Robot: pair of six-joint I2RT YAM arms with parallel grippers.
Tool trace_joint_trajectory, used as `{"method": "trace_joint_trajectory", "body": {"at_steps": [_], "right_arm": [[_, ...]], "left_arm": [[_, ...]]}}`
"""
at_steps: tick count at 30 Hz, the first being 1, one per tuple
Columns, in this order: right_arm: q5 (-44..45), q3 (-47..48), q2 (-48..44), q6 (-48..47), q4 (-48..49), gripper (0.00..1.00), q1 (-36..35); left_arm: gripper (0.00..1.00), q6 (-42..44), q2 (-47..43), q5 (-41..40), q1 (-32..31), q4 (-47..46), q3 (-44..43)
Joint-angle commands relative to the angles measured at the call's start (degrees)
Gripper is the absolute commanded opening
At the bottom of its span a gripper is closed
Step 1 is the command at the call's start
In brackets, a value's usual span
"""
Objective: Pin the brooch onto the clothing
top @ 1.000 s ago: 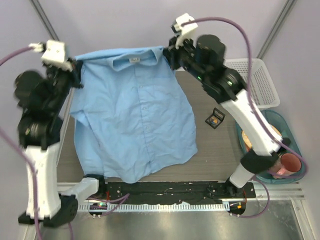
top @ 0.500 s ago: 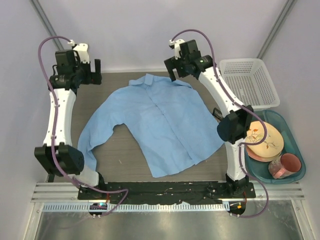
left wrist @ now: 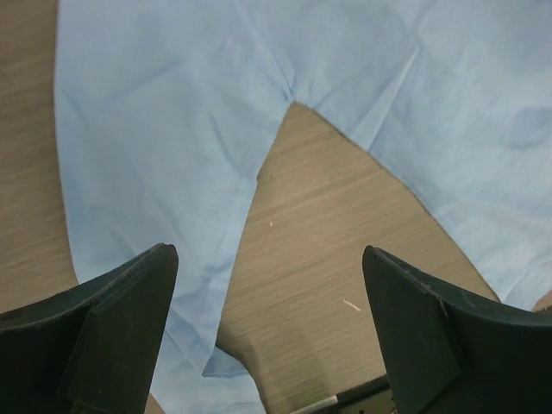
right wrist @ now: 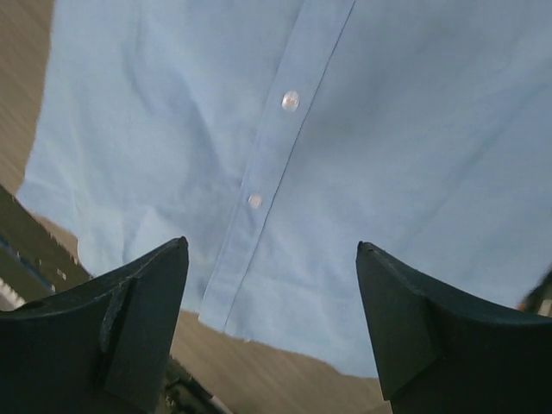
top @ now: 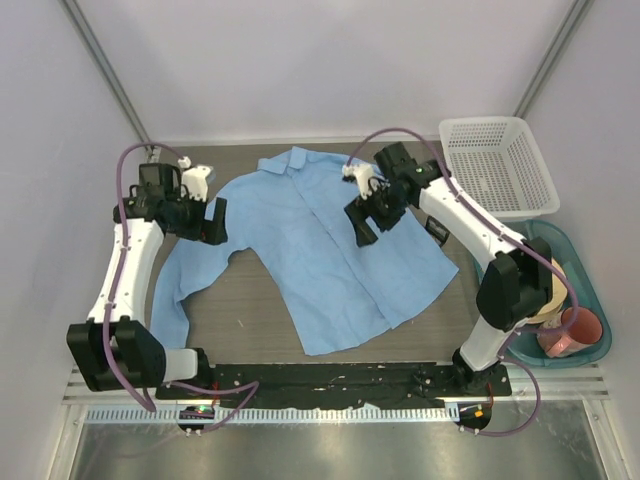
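Top external: finds the shirt [top: 330, 275] spread flat, front up, on the table [top: 240, 305], collar toward 12 o'clock. Puts the left gripper [top: 213, 221] at the shirt's 9 o'clock, above the sleeve, and the right gripper [top: 366, 221] toward 1 o'clock, above the button placket. Shows both pincers gaping wide, gripping nothing. Can make out the brooch, right of the shirt.

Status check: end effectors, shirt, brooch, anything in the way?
Left end effector and right end effector open, empty, over shirt. Shirt spread flat on table. Brooch in sight, right of shirt.
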State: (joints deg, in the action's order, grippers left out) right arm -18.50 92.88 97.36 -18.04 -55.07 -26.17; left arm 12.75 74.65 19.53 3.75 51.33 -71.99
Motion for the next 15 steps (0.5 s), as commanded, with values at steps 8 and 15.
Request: {"method": "trace_joint_trajectory", "body": {"at_steps": [8,15], "right_arm": [[-4.17,-17.11,0.02,1.25,6.20,0.76,-3.97],[-3.56,-21.86,0.99,3.27,9.54,0.72,-8.62]], "left_arm": [[0.89,1.22,10.24,-8.28,4.24,0.79,0.80],[0.78,8.15,12.71,-5.04,18.65,5.70,2.02]]}}
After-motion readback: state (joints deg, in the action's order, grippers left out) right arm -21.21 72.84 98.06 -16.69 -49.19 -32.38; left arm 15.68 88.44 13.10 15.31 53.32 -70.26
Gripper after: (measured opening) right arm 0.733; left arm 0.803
